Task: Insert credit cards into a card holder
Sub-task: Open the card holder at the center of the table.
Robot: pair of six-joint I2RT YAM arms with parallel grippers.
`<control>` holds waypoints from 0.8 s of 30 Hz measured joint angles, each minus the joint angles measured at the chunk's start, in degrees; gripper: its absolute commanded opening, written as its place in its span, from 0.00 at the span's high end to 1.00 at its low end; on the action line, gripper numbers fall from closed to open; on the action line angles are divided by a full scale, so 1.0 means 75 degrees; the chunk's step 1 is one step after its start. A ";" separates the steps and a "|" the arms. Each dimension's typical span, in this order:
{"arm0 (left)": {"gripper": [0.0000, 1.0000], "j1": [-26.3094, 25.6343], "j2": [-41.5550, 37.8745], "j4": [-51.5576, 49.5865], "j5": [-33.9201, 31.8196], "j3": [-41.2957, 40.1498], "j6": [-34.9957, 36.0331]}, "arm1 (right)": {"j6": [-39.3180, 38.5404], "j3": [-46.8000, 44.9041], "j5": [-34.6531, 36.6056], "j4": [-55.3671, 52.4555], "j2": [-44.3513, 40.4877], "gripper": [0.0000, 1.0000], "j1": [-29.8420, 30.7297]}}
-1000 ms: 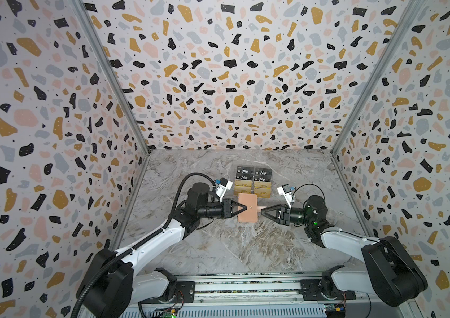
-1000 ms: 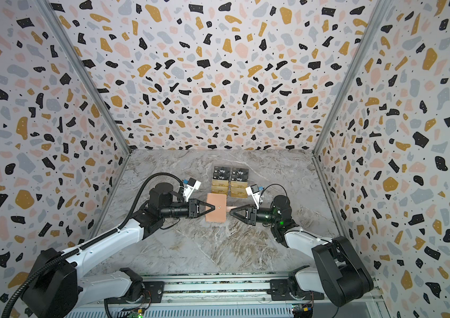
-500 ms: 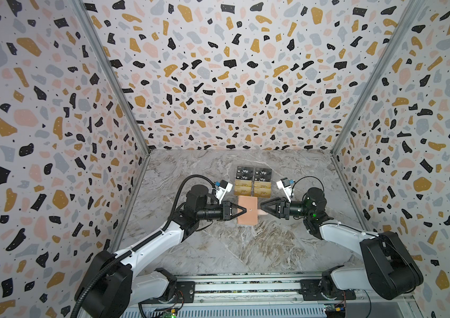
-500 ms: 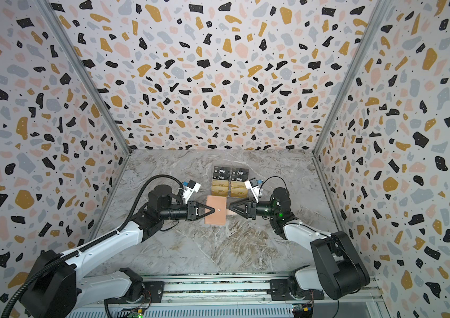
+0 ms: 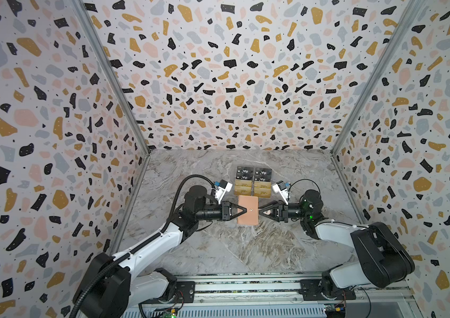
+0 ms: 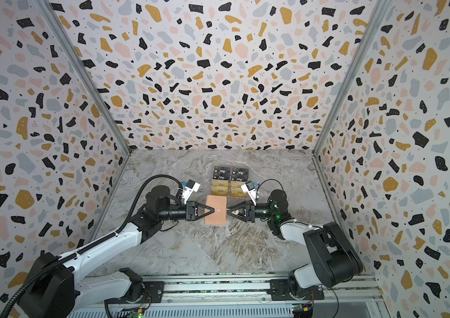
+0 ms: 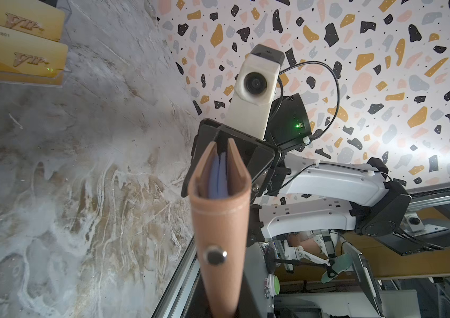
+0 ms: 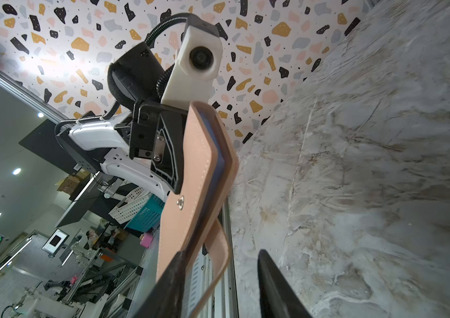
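Note:
The peach-pink card holder (image 5: 250, 202) (image 6: 217, 202) hangs above the table between both arms. My left gripper (image 5: 244, 211) (image 6: 212, 211) is shut on its left side. In the left wrist view the card holder (image 7: 218, 220) hides the fingertips, and its far edge gapes on bluish sleeves. My right gripper (image 5: 261, 212) (image 6: 228, 212) stands open at the holder's right edge. In the right wrist view the card holder's (image 8: 190, 165) strap flap curls loosely between that gripper's (image 8: 223, 253) fingers (image 8: 273, 283). The gold credit cards (image 5: 252, 188) (image 6: 229, 188) (image 7: 17, 57) sit in a stand behind it.
Black cards marked Vip (image 5: 254, 173) fill the back rows of the clear tiered stand. Patterned walls close in the marble table (image 5: 245, 247) on three sides. A metal rail (image 5: 245, 289) runs along the front edge.
The right gripper's jaws have opened wider at the holder's right edge and its wrist has shifted slightly. The left gripper and the holder have hardly moved.

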 measured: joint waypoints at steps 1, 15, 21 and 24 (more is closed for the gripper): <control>1.00 -0.0003 -0.0012 0.0012 0.0015 0.0000 -0.0009 | 0.0047 0.0000 -0.0020 0.0105 0.0041 0.57 0.0038; 1.00 -0.0003 -0.0140 0.0146 0.0160 -0.0067 -0.0064 | 0.1311 -0.0146 -0.0248 0.2506 0.0863 0.62 0.0224; 1.00 -0.0003 -0.0140 0.0157 0.0201 -0.0096 -0.0064 | 0.2235 -0.0122 -0.0277 0.3617 0.1539 0.66 0.0425; 1.00 0.0000 -0.0137 0.0149 0.0189 -0.0114 -0.0064 | 0.2707 -0.0061 -0.0277 0.3841 0.1883 0.71 0.0519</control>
